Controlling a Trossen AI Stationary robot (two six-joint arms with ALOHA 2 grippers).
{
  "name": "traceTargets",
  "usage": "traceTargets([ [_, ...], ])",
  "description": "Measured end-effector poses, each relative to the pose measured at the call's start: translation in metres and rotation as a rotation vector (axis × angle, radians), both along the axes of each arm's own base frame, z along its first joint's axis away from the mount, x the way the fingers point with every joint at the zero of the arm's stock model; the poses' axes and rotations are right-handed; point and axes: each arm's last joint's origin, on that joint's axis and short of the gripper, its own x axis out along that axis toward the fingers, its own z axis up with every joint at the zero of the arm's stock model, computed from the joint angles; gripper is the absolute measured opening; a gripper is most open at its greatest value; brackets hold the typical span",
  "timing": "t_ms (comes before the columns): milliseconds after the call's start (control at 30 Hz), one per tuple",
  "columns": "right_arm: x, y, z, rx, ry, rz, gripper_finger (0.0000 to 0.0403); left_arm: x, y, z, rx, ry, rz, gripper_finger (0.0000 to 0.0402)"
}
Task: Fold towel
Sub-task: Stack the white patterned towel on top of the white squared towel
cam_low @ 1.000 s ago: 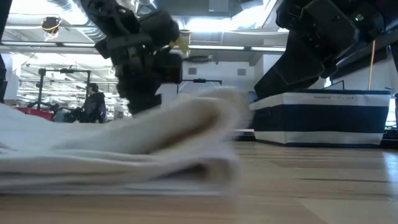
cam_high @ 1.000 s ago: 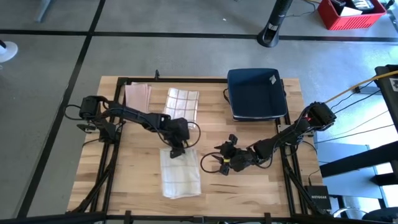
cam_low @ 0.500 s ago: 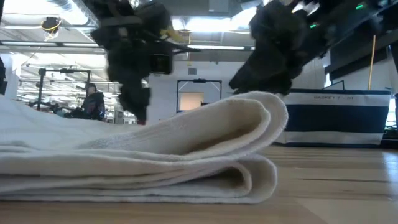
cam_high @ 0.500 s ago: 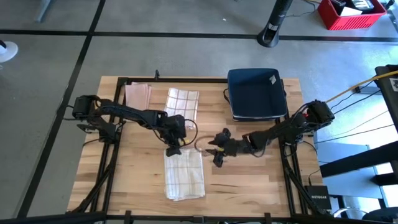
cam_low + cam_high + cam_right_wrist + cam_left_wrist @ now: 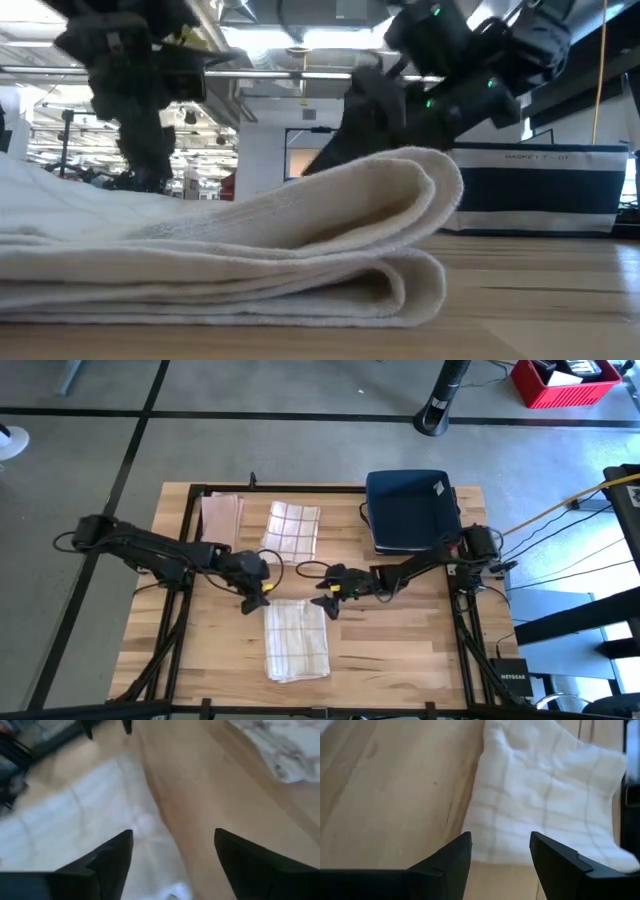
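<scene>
The checked towel (image 5: 296,640) lies folded on the wooden worktop (image 5: 400,650), near its front edge, in a neat rectangle of stacked layers with a rounded fold edge visible in the low view. Judged stage: fold made, release complete. The left gripper (image 5: 252,603) hangs just off the towel's far left corner, fingers spread and empty; the right gripper (image 5: 327,607) sits off the far right corner, likewise wide and empty. The cloth is soft, thick, cream with grey grid lines. The next move calls for either another fold or clearing the arms.
</scene>
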Motion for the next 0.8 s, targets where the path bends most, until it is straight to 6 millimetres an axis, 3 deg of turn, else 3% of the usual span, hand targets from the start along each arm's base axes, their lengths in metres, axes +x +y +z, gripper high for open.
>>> traceTargets([
  [100, 0.005, -0.001, -0.013, -0.021, 0.045, 0.031, 0.0299, -0.006, 0.001, -0.017, -0.016, -0.056, 0.037, 0.0193],
  [267, 0.008, 0.001, -0.026, -0.015, 0.074, 0.056, 0.0299, -0.013, 0.002, -0.041, -0.022, -0.096, 0.084, 0.0193],
  [533, 0.009, 0.002, -0.029, 0.008, 0.08, 0.092, 0.0277, -0.016, -0.002, -0.052, -0.063, -0.086, 0.048, 0.0194],
  [800, 0.007, 0.002, -0.033, 0.01, 0.127, 0.107, 0.0257, -0.005, -0.008, -0.066, -0.065, -0.094, 0.042, 0.0194],
])
